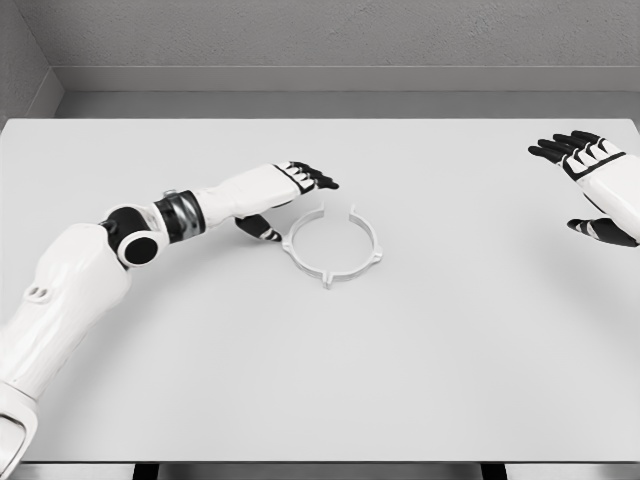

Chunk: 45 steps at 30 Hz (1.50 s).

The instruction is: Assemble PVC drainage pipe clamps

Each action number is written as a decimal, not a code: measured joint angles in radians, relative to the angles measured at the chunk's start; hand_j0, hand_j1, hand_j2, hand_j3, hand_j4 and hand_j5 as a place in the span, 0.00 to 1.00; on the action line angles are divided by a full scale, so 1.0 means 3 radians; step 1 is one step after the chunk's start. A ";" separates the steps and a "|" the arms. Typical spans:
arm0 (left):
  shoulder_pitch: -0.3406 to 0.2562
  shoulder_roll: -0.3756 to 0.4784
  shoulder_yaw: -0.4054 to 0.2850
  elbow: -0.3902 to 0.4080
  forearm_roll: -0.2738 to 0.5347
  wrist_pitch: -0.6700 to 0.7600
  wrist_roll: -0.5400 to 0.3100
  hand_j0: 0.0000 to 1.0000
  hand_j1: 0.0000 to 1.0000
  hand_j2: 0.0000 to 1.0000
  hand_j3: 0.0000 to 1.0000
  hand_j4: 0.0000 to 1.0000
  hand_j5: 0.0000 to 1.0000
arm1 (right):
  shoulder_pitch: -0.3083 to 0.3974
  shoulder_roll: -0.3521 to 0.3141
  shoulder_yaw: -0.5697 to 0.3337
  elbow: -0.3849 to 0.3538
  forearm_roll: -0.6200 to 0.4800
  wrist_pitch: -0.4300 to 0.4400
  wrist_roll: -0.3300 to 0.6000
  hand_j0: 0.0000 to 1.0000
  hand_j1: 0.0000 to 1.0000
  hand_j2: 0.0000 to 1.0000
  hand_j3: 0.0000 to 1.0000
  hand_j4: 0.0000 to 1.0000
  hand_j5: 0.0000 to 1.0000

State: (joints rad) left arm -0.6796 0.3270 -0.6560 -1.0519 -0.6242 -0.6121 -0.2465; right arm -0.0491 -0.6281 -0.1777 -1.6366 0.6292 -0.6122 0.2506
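A white ring-shaped pipe clamp (pixel 332 247) lies flat on the white table (pixel 320 380), near the centre, with a gap in its far side and small lugs around its rim. My left hand (pixel 290 198) reaches in from the left and hovers just left of and behind the clamp. Its fingers (pixel 315 178) are stretched out above the clamp's far-left edge, and the thumb (pixel 260 229) hangs low beside the rim. It holds nothing. My right hand (pixel 590 185) is at the far right edge, fingers spread, far from the clamp.
A grey wall (pixel 320 40) runs along behind the table. The table's front edge (pixel 320 462) crosses the bottom of the view.
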 measured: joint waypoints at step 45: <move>-0.0097 0.0688 0.0522 0.0459 0.0260 0.0000 0.0010 1.00 1.00 1.00 1.00 1.00 1.00 | 0.0031 -0.0004 -0.0007 0.0012 0.0000 0.0000 0.0000 1.00 1.00 1.00 1.00 1.00 1.00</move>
State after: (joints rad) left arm -0.7087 0.5335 -0.4994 -0.9143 -0.5461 -0.6121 -0.2434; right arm -0.0399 -0.6294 -0.1798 -1.6329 0.6292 -0.6122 0.2506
